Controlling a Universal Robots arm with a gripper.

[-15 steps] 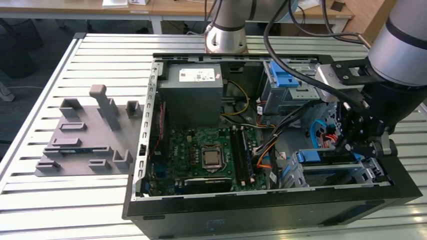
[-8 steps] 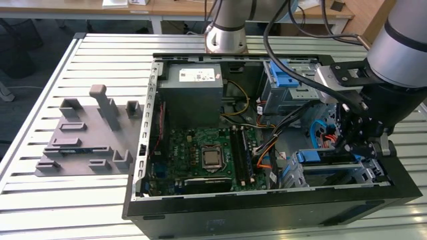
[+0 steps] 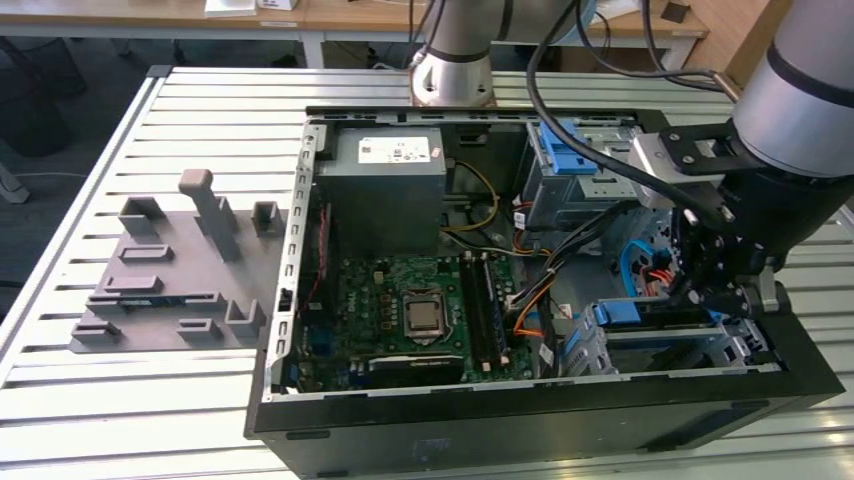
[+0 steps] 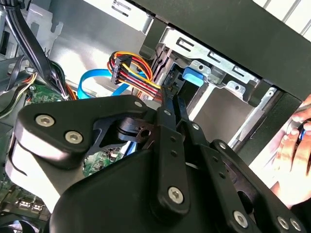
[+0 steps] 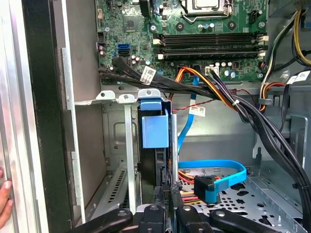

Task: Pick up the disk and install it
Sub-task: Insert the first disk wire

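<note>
The disk [image 5: 154,132] stands on edge in the drive cage [image 5: 127,145] at the case's front corner, its blue plastic end facing out. In the exterior view the disk [image 3: 625,313] sits in that cage at the view's lower right. My gripper [image 3: 705,298] hangs right over the cage. In both wrist views my gripper [image 5: 166,190] [image 4: 170,94] has its black fingers [image 4: 165,114] close together, tips at the disk's edge beside the blue end [image 4: 194,76]. Nothing shows between the fingers.
The open computer case [image 3: 534,420] lies on a slatted table. Motherboard [image 3: 414,310], grey power supply box [image 3: 387,170] and cable bundles [image 5: 228,102] crowd the inside. A blue flat cable [image 5: 214,170] loops near the cage. A person's hand [image 4: 294,141] rests outside the case. A grey fixture [image 3: 174,270] sits at the exterior view's left.
</note>
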